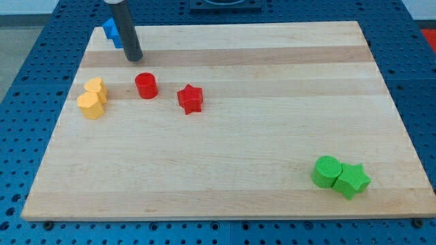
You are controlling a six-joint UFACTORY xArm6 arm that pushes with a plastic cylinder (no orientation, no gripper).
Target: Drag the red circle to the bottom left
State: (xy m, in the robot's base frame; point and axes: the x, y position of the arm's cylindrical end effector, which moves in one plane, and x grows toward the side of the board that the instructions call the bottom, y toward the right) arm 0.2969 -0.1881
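The red circle (146, 86) is a short red cylinder on the wooden board (272, 143), in the upper left part of the view. My tip (133, 58) rests on the board just above and a little left of the red circle, with a small gap between them. The dark rod rises from the tip to the view's top edge.
A red star (190, 99) lies right of the red circle. Two yellow blocks (92, 99) sit touching at the left edge. A blue block (112, 32) is partly hidden behind the rod at the top left. A green circle (326, 171) and green star (352, 180) touch at the bottom right.
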